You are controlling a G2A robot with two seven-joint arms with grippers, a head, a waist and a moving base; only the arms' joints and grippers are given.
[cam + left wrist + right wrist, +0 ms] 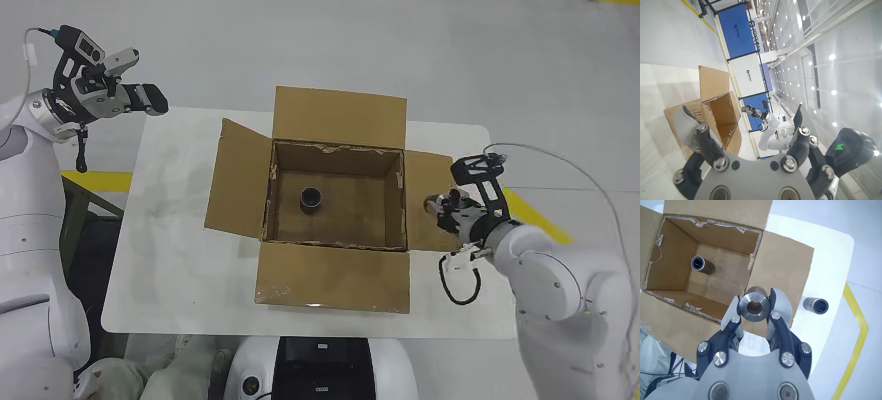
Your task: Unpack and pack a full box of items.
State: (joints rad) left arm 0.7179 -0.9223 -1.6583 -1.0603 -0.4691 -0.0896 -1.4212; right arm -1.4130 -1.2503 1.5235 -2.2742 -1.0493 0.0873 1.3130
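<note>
Clamping a sleeve (754, 308) in the right gripper (755, 298) over the box (335, 115) flap, left gripper (742, 108) spread wide, one bearing (313, 201) upright inside.

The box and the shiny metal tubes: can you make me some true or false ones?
1. The box has its flaps open. True.
2. The box has nothing in it. False: one metal tube sits on its floor.
3. The right gripper is shut on a second tube. True.
4. The left gripper holds a tube too. False: it is open with nothing between its fingers.
5. A third tube lies on the table beside a box flap. True.
</note>
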